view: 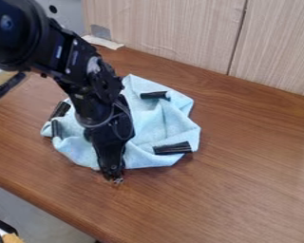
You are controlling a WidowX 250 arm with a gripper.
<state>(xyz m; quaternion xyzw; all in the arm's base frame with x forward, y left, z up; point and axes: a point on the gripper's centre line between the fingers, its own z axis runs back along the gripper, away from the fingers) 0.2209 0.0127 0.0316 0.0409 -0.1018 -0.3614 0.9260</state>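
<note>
- One light blue cloth (pixel 157 126) lies crumpled on the left-hand part of the brown wood-grain tabletop (pixel 250 166), its folds raised and its outline uneven.
- Four short black strips (pixel 172 148) show at the cloth's outer parts: one toward the back, one at the front right and two on the left.
- The black two-finger gripper (pixel 114 177) points down at the cloth's front edge, its tip near the bare wood; whether it is open, closed or gripping cloth, I cannot tell.
- The black robot arm (pixel 85 71) slants in from the upper left, over the cloth.
- Behind the tabletop stand pale wood-grain panels (pixel 174 28), with a whitish flat piece (pixel 104 42) at their foot.
</note>
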